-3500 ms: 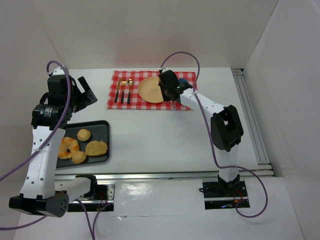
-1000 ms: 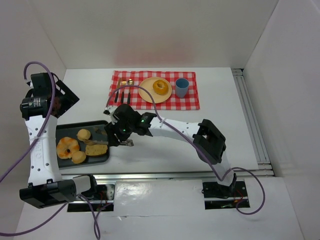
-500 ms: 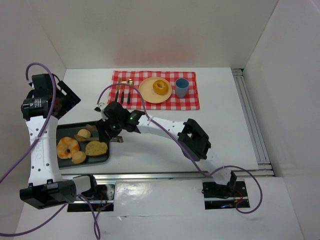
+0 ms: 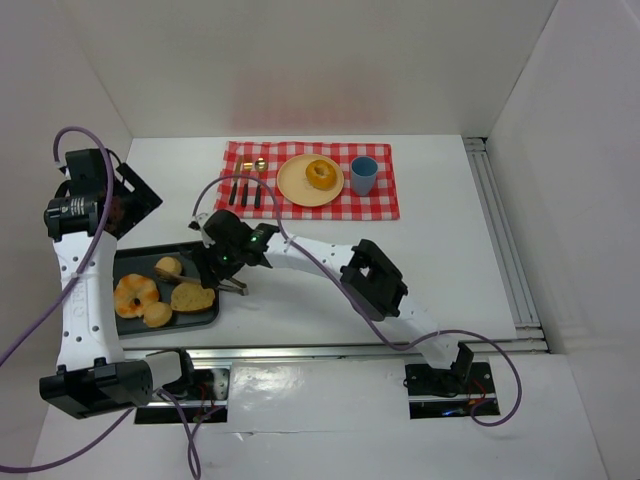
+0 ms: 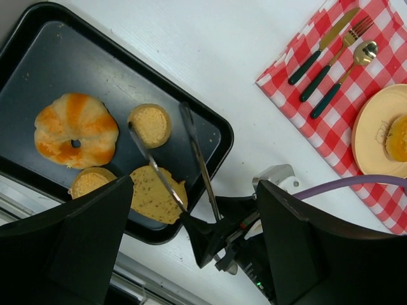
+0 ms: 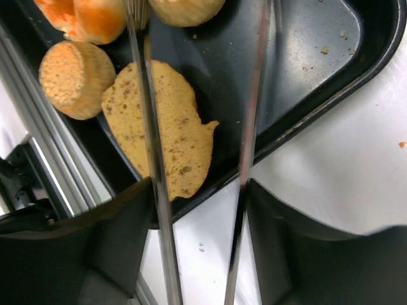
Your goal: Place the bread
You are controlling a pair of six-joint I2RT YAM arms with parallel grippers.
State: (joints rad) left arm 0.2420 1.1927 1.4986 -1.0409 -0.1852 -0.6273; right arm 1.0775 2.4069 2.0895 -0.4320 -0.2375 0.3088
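Note:
A black tray (image 4: 135, 262) at the left holds a flat bread slice (image 4: 192, 296), a ring-shaped roll (image 4: 134, 295) and two small round rolls (image 4: 168, 266). My right gripper (image 4: 228, 258) is shut on metal tongs (image 6: 147, 127), whose open arms reach over the tray. One arm crosses the bread slice (image 6: 172, 136); the upper small roll (image 5: 150, 124) lies between the tips. My left gripper (image 4: 128, 196) is open and empty, high above the tray's far left. A yellow plate (image 4: 293, 186) on the checked cloth holds a glazed ring (image 4: 321, 174).
The red checked cloth (image 4: 385, 202) at the back also carries a blue cup (image 4: 363, 175) and cutlery (image 4: 245, 188). The right arm stretches across the table's middle. White walls stand close on both sides. A rail runs along the near edge.
The right arm swung from the plate to the tray, leaving the glazed ring on the plate. In the last second the tongs slid further left over the tray. The left arm lowered slightly.

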